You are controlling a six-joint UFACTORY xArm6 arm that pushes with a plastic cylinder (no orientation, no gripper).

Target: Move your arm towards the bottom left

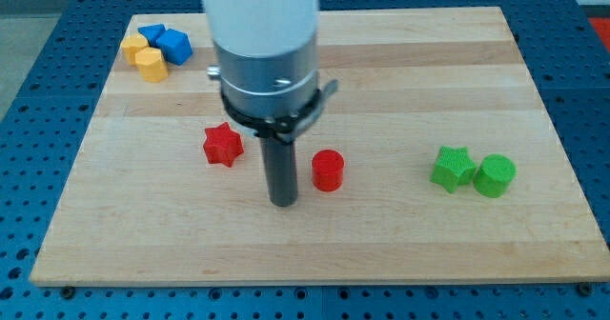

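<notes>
My tip [283,203] rests on the wooden board [315,244] near its middle, toward the view's bottom. A red star block [222,145] lies up and to the left of the tip. A red cylinder block [328,170] stands just to the right of the tip, apart from the rod. The rod hangs from a white and grey arm body [265,53] that fills the top middle of the view.
A green star block [452,167] and a green cylinder block [495,175] sit side by side at the right. Two blue blocks [169,43] and two yellow blocks [145,57] cluster at the top left corner. The board lies on a blue perforated table [38,149].
</notes>
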